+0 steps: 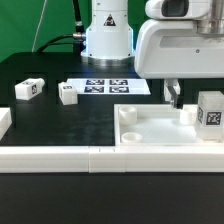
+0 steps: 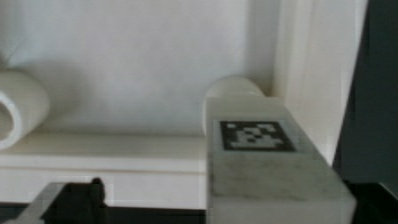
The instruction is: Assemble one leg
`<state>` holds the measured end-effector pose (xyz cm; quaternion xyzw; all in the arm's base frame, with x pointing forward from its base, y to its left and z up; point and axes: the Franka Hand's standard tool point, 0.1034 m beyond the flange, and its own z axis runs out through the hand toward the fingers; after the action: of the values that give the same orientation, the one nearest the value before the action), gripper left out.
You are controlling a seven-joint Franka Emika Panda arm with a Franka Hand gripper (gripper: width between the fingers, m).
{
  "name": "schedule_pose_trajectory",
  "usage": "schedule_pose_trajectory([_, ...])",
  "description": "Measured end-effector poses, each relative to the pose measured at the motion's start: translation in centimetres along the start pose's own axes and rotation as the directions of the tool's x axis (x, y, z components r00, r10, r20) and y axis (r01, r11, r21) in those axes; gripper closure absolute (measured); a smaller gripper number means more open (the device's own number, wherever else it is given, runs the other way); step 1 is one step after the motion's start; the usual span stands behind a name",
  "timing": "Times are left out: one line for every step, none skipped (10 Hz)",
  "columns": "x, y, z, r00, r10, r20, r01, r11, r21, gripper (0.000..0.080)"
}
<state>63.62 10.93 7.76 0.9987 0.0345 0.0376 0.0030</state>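
Observation:
A white leg (image 1: 211,110) with a black-and-white tag stands upright at a corner of the large white tray (image 1: 160,128), at the exterior view's right. My gripper (image 1: 192,100) is low over that corner and open. One dark finger (image 1: 174,95) hangs apart from the leg on its left; the other is hidden behind it. In the wrist view the leg (image 2: 267,150) stands between the fingers, close to one side, with a wide gap to the other finger (image 2: 79,200). Two more legs (image 1: 29,89) (image 1: 68,95) lie on the black table at the left.
The marker board (image 1: 108,87) lies in front of the robot base (image 1: 106,35). A white rail (image 1: 60,158) runs along the front edge. Another white block (image 1: 4,120) shows at the far left. The tray has round corner holes (image 1: 128,113).

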Motion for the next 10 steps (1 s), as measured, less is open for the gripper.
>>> schedule_pose_trajectory([0.0, 0.01, 0.01, 1.0, 0.003, 0.0, -0.003, 1.0, 0.0, 0.0151])
schedule_pose_trajectory([0.0, 0.02, 0.01, 1.0, 0.019, 0.0, -0.019, 1.0, 0.0, 0.0274])
schedule_pose_trajectory([0.0, 0.0, 0.0, 0.999, 0.051, 0.0, -0.051, 0.999, 0.0, 0.0414])
schedule_pose_trajectory([-0.03, 0.03, 0.03, 0.999, 0.049, 0.001, -0.049, 0.999, 0.0, 0.0509])
schedule_pose_trajectory([-0.04, 0.03, 0.04, 0.998, 0.068, 0.001, -0.068, 0.998, 0.001, 0.0509])
schedule_pose_trajectory([-0.05, -0.05, 0.05, 0.98, 0.201, 0.002, -0.201, 0.98, 0.004, 0.0509])
schedule_pose_trajectory([-0.05, -0.07, 0.05, 0.957, 0.29, 0.002, -0.29, 0.957, 0.003, 0.0509])
schedule_pose_trajectory([-0.11, -0.24, 0.08, 0.915, 0.403, 0.007, -0.403, 0.915, 0.002, 0.0509])
schedule_pose_trajectory([-0.18, -0.38, 0.25, 0.86, 0.509, 0.013, -0.509, 0.86, -0.001, 0.0509])
schedule_pose_trajectory([-0.27, -0.54, 0.41, 0.793, 0.609, 0.02, -0.609, 0.793, -0.008, 0.0509])
